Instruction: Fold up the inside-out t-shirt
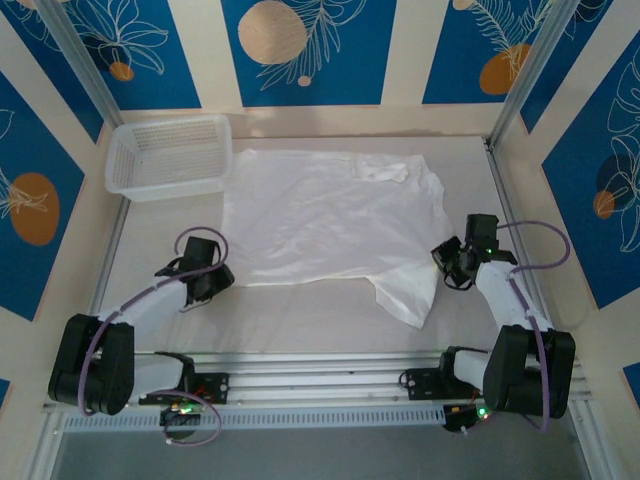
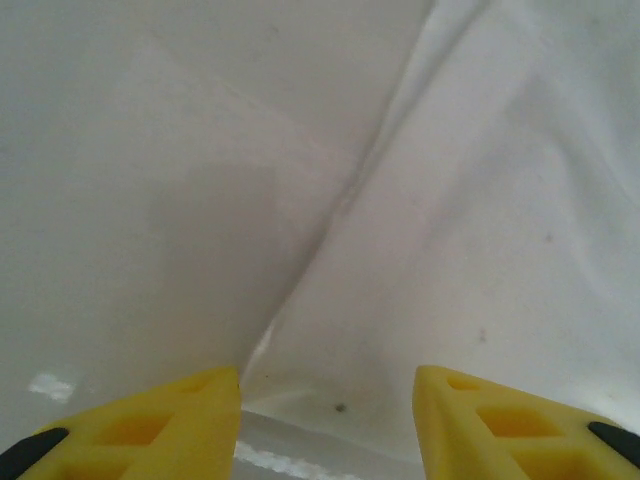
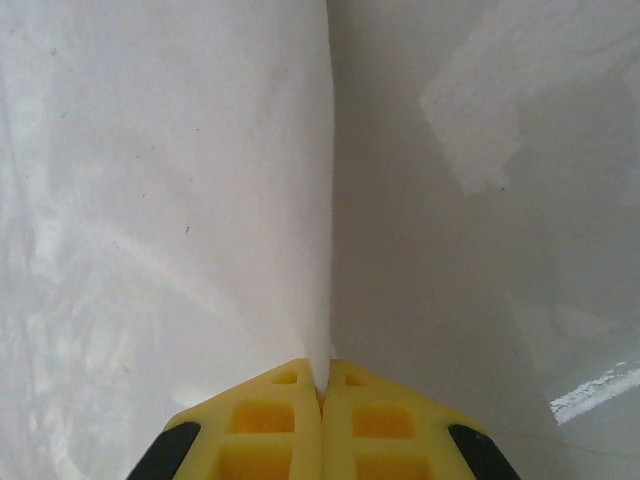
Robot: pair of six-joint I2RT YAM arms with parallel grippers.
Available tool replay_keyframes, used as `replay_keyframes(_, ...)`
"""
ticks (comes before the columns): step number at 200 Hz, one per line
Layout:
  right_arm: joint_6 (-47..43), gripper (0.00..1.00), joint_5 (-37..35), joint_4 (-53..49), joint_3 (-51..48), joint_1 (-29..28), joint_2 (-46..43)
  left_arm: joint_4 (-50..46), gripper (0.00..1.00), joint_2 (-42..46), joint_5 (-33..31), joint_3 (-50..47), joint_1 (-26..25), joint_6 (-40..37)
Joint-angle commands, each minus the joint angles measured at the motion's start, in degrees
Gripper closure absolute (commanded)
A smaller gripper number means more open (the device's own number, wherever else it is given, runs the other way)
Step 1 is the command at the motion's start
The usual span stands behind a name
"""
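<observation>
The inside-out t-shirt (image 1: 330, 215) lies spread flat and white across the middle of the table, one sleeve trailing toward the near right. My left gripper (image 1: 222, 277) sits at the shirt's near-left corner. In the left wrist view its yellow fingers (image 2: 190, 420) stand apart, and the shirt's (image 2: 480, 250) hem edge lies between them, untouched by either pad. My right gripper (image 1: 441, 262) is at the shirt's right edge. In the right wrist view this gripper (image 3: 322, 388) is shut on a thin raised fold of the shirt (image 3: 180, 200).
A white plastic mesh basket (image 1: 170, 155) stands at the far left corner, just left of the shirt's top edge. A metal frame post (image 1: 515, 100) rises at the far right. Bare table (image 1: 300, 310) lies between the shirt and the arm bases.
</observation>
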State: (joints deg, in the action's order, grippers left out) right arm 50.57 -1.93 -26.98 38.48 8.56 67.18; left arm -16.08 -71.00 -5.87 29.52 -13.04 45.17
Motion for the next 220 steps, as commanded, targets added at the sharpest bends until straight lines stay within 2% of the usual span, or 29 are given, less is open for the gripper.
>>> replay_keyframes(1, 0.7, 0.94, 0.2, -1.2, -0.3, -0.6, -0.2, -2.7, 0.52, 0.1, -5.3, 0.7, -0.2, 2.9)
replay_keyframes(16, 0.8, 0.94, 0.1, -1.2, -0.3, -0.9, -0.3, -1.5, 0.53, 0.1, -5.2, 0.3, -0.1, 3.2)
replay_keyframes(52, 0.8, 0.94, -0.9, -1.3, -0.2, -1.9, -0.4, 2.6, 0.65, -1.4, -0.9, 0.4, -0.1, 4.2)
replay_keyframes(88, 1.3, 0.94, -2.0, -1.6, -0.1, -2.4, -0.5, 0.9, 0.84, -0.3, -2.1, 0.3, -0.1, 4.7)
replay_keyframes(102, 1.9, 0.94, -2.9, -2.3, -0.2, -2.4, -0.9, -1.2, 0.95, 1.6, -2.5, 0.3, -0.1, 4.6)
replay_keyframes(113, 3.0, 0.94, -4.2, -3.5, -0.8, -2.1, -1.9, -3.8, 1.0, 4.0, -3.1, 0.1, -0.1, 4.4)
replay_keyframes(139, 6.5, 0.94, -6.5, -5.0, -5.9, -0.3, -7.7, -9.8, 1.0, 12.6, -5.6, -2.7, -0.1, 3.9)
replay_keyframes(170, 7.2, 0.95, -6.6, -6.3, -11.0, 1.5, -15.2, -11.6, 1.0, 20.4, -4.3, -6.2, -0.1, 2.0)
replay_keyframes(195, 5.4, 0.94, -5.5, -8.0, -10.2, 2.2, -16.6, -10.0, 1.0, 22.8, -2.2, -5.6, -0.1, -0.3)
replay_keyframes(220, 3.6, 0.94, -3.9, -7.9, -6.4, 2.3, -15.2, -8.7, 1.0, 21.7, -3.0, -1.6, -0.1, -1.5)
